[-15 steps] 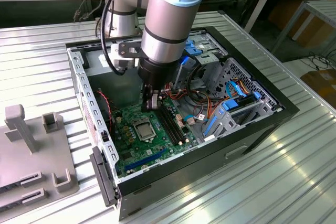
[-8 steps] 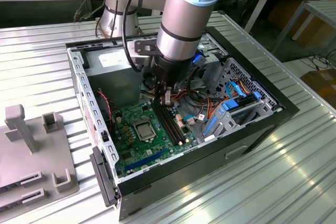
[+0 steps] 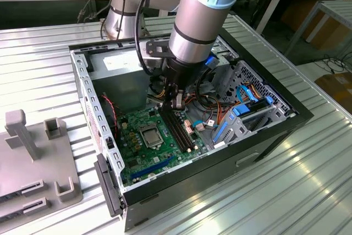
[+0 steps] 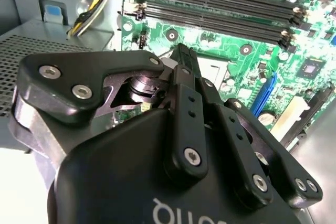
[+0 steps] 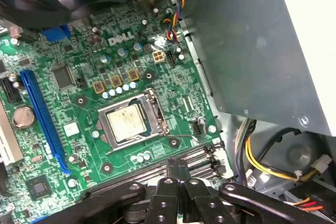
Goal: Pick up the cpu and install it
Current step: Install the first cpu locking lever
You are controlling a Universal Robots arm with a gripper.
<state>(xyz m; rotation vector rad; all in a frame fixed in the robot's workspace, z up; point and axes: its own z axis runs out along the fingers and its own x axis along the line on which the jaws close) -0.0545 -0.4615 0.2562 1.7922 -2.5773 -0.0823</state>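
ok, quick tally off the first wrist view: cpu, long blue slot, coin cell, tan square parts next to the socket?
cpu: 1
long blue slot: 1
coin cell: 1
tan square parts: 3
Total: 6

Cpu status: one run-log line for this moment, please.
cpu: seated in socket on board | gripper: shut, empty, above memory slots beside socket
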